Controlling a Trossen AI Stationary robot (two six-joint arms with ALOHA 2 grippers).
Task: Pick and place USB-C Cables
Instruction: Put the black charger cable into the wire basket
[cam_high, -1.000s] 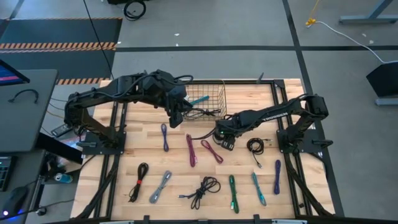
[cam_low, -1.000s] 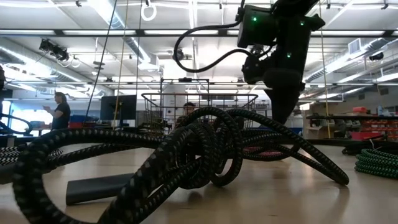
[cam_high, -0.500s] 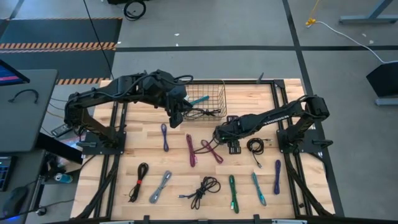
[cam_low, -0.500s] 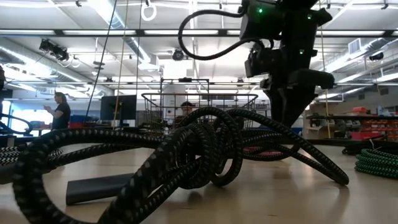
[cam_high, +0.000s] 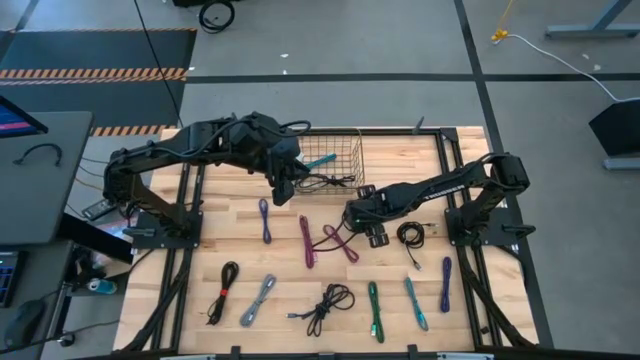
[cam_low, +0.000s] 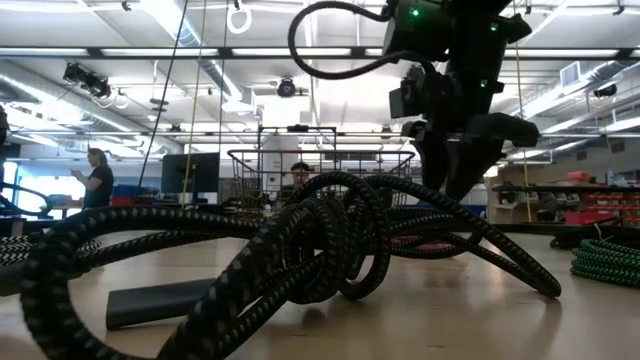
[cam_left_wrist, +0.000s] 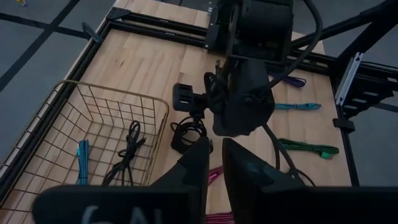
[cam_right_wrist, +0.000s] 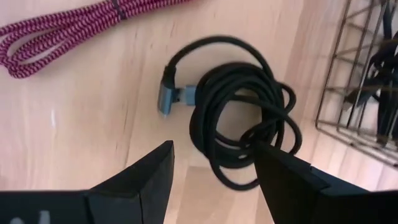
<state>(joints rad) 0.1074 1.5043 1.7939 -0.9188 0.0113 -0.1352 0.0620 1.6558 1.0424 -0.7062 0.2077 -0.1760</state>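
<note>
The USB-C cables lie as small bundles across the table. In the high view I see a purple one (cam_high: 265, 220), two magenta ones (cam_high: 307, 240) and a black coil (cam_high: 410, 235), with more along the near edge. My right gripper (cam_right_wrist: 213, 148) is open, pointing down over another black coiled cable (cam_right_wrist: 239, 143). Its fingers stand on either side of part of the coil, and I cannot see them touching it. A teal cable (cam_left_wrist: 83, 158) and a black cable (cam_left_wrist: 127, 149) lie in the wire basket (cam_high: 345, 150). My left gripper (cam_left_wrist: 216, 155) is shut and holds nothing, hovering by the basket's left side.
The basket's wire wall (cam_right_wrist: 348, 74) stands close beside the black coil, and a magenta cable (cam_right_wrist: 68, 25) lies on its other side. Near the table's front edge lie a black (cam_high: 328, 305), grey (cam_high: 258, 300), green (cam_high: 374, 310), teal (cam_high: 415, 302) and purple (cam_high: 445, 283) bundle.
My right gripper has turned about its wrist while hovering over the black coil between the basket and the magenta cables. No cable has moved.
</note>
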